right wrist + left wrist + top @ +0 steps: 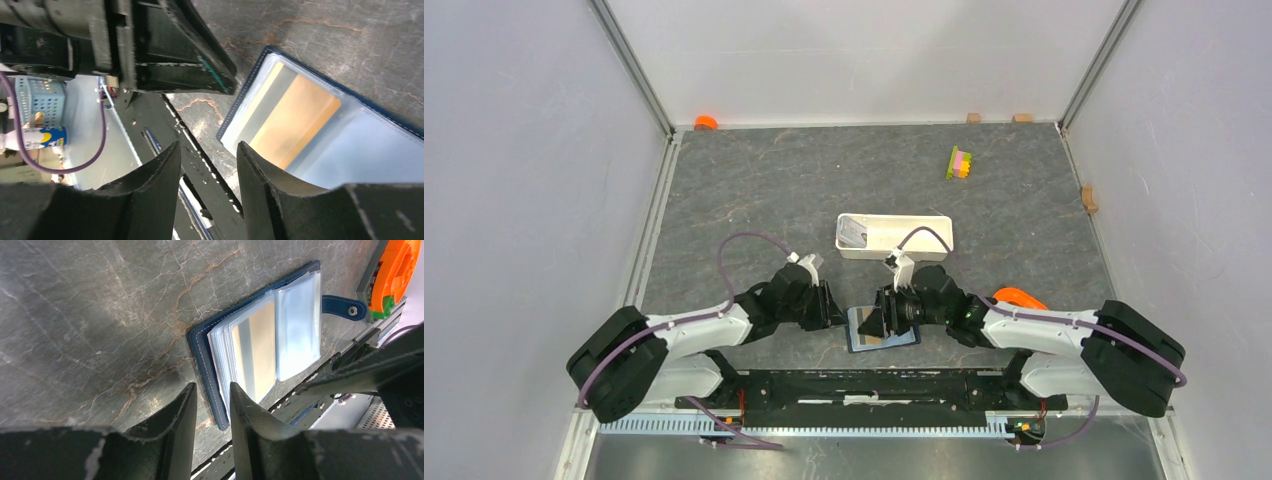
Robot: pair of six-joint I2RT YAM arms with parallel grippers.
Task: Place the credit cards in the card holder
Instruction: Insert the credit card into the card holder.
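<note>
The card holder (885, 331) lies open on the table between my two grippers, dark blue with clear sleeves. A credit card (255, 352) with a gold face and a grey stripe sits inside one sleeve; it also shows in the right wrist view as a credit card (295, 125) under plastic. Another grey card (854, 234) lies at the left end of the white tray (924, 222). My left gripper (212, 390) is open just above the holder's blue left edge (200, 360), holding nothing. My right gripper (209, 150) is open above the holder, and it too holds nothing.
A yellow-pink-green block stack (960, 162) stands at the back right. An orange piece (705, 122) and small wooden blocks (973, 118) lie along the back wall. An orange part (1020, 297) sits by the right arm. The black base rail (864, 385) runs just in front of the holder.
</note>
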